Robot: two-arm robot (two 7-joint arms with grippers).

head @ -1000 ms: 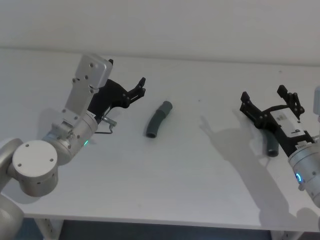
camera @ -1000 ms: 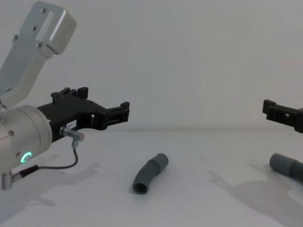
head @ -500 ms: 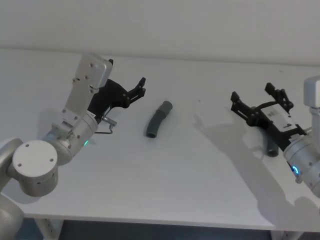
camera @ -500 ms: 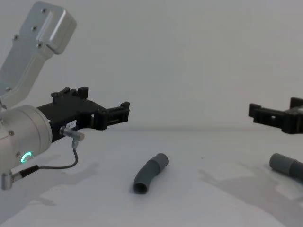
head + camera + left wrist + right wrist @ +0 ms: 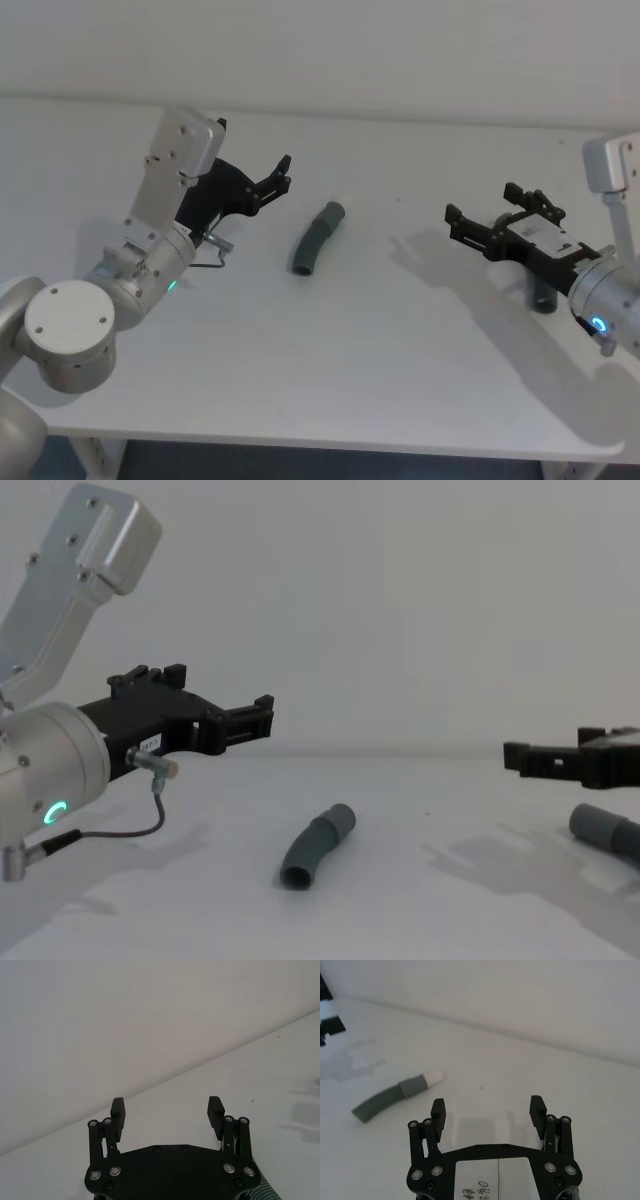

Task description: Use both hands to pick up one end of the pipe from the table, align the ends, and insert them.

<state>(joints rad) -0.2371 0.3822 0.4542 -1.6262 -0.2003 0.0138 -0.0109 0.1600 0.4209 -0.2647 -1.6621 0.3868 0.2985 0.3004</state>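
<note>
Both the left gripper (image 5: pixel 284 172) and right gripper (image 5: pixel 480 203) hang empty, jaws apart, over the table (image 5: pixel 380 380), the bent pipe (image 5: pixel 312 243) between them, the second piece (image 5: pixel 543 297) seemingly under the right, where a skewed descent could knock it away.

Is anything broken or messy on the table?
Nothing looks broken or messy. The bent pipe piece lies on the table between the left gripper and right gripper, both open; its curve seems its normal shape. The other pipe piece lies near the right gripper.
</note>
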